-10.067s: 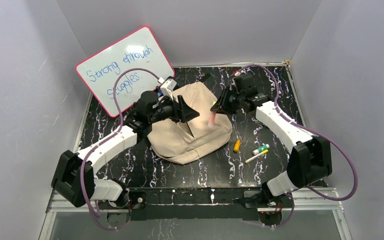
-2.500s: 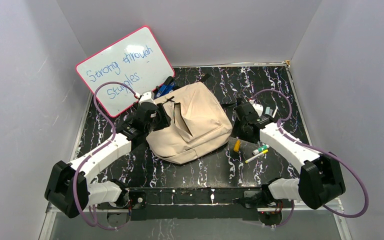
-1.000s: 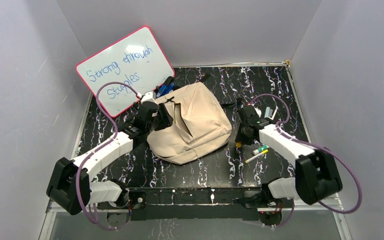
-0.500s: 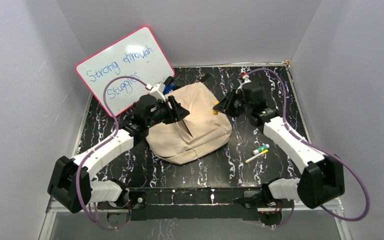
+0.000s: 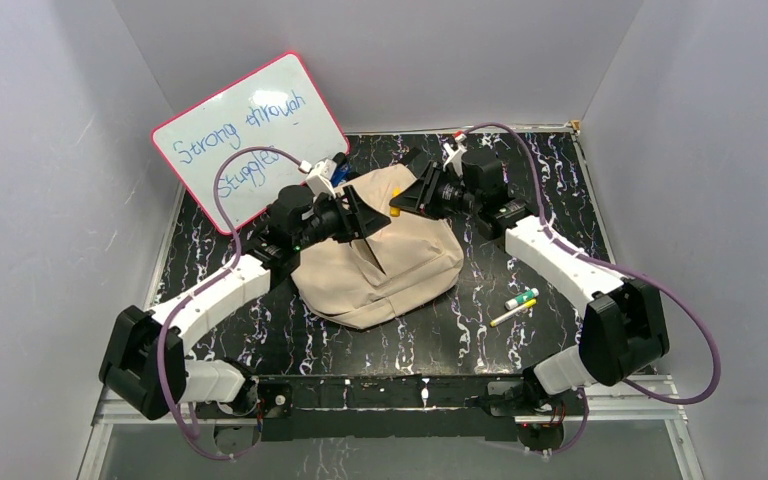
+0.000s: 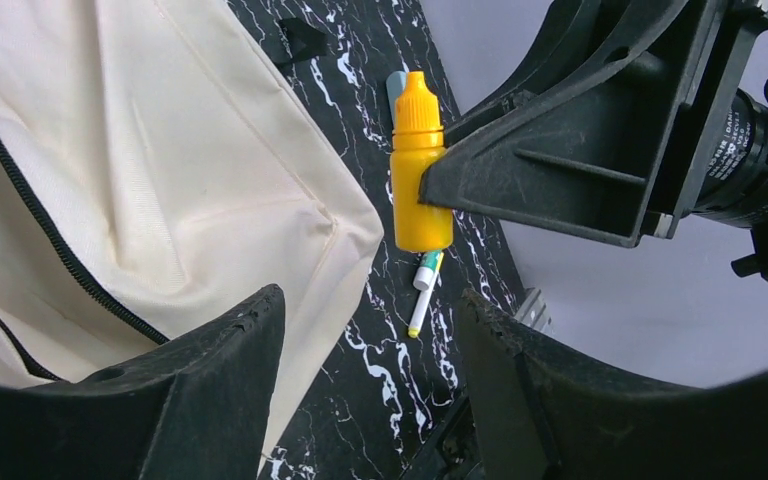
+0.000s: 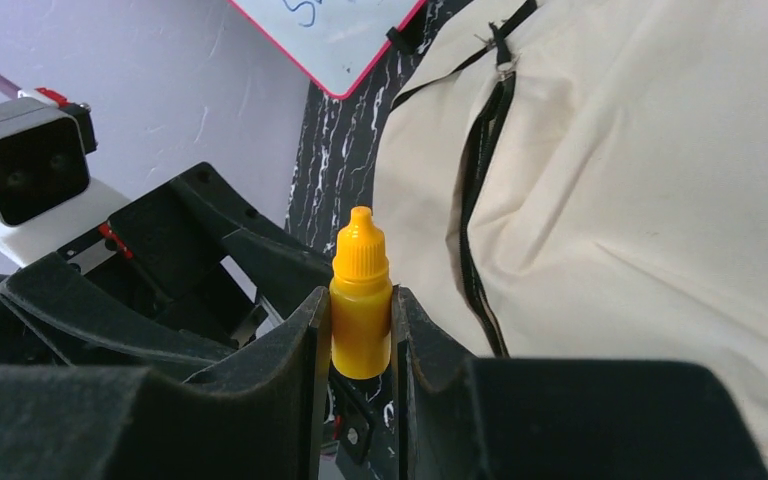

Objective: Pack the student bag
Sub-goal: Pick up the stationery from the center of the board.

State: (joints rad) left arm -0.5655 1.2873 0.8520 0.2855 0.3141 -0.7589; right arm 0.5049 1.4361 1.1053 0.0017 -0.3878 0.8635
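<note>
Right gripper (image 5: pixel 407 199) clamped on yellow dropper bottle (image 5: pixel 396 211) above student bag (image 5: pixel 390 268); left gripper (image 5: pixel 363 214) jaws wide, nothing in them.
Near to far: two pens (image 5: pixel 522 298) lie on table (image 5: pixel 480 335) at 4 o'clock, apart from the bag; bag sits mid-table, zipper slit open; my left gripper hangs over its 11 o'clock part; my right one is at its 12 o'clock edge, pinching the bottle body, cap sticking out; whiteboard (image 5: pixel 250 135) leans at 11 o'clock, far back.
</note>
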